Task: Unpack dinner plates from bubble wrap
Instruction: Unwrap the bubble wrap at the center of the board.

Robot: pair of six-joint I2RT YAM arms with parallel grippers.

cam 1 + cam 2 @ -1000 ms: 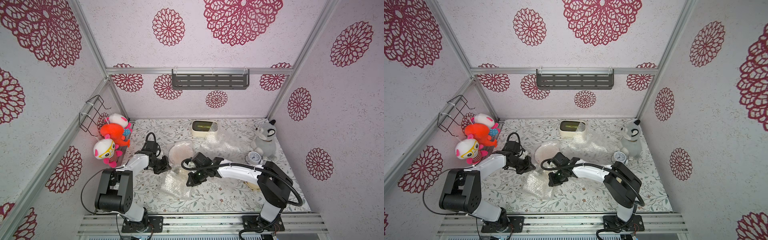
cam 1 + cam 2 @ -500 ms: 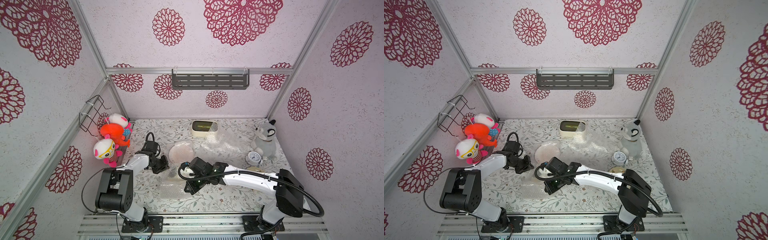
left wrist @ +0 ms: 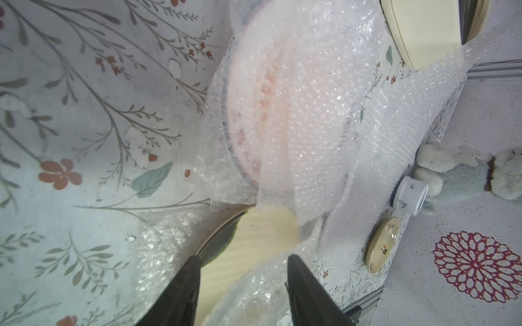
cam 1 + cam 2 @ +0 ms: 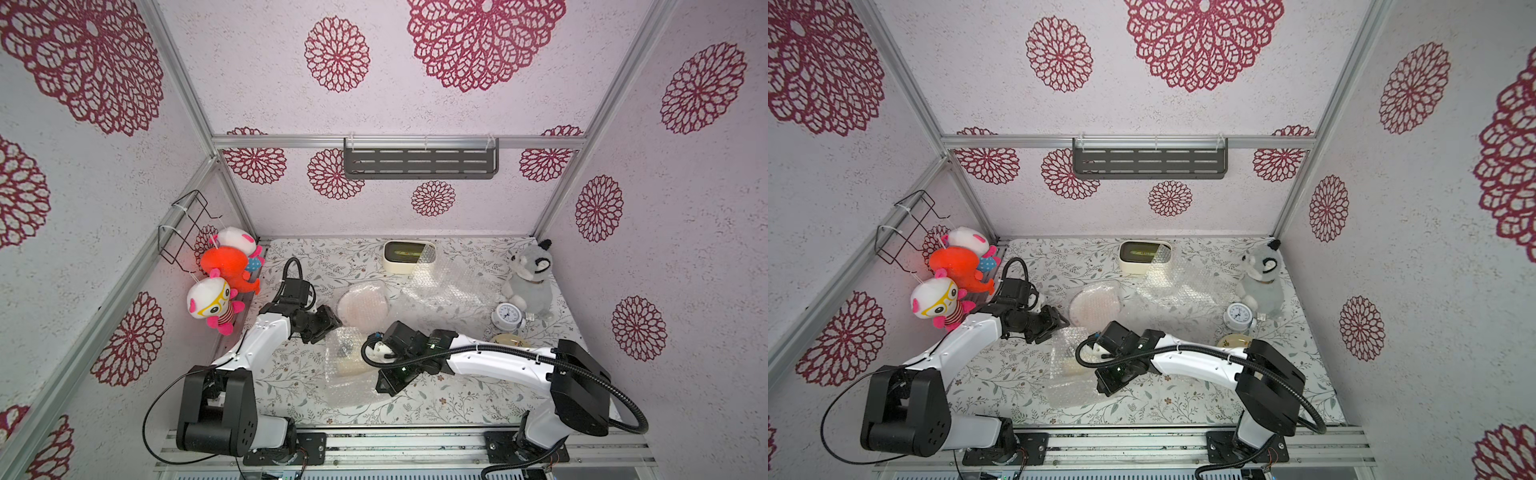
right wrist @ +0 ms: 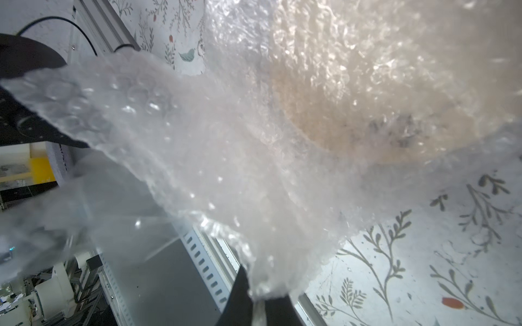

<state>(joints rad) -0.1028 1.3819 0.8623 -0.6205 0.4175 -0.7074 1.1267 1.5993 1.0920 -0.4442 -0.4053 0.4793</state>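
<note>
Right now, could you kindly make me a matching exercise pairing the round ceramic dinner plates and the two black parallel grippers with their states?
Things:
1. bare cream ceramic plate
2. orange-patterned white plate
3. left gripper
4. right gripper

States:
a. shut on the clear bubble wrap sheet
b. next to the small white alarm clock
c. jaws open
d. fully wrapped

Pairs: 1-b; 2-d; 3-c; 4-a

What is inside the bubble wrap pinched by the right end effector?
A cream dinner plate, one patch showing bare; the bubble wrap covers the rest, though a dark green leaf shows at the rim.
</note>
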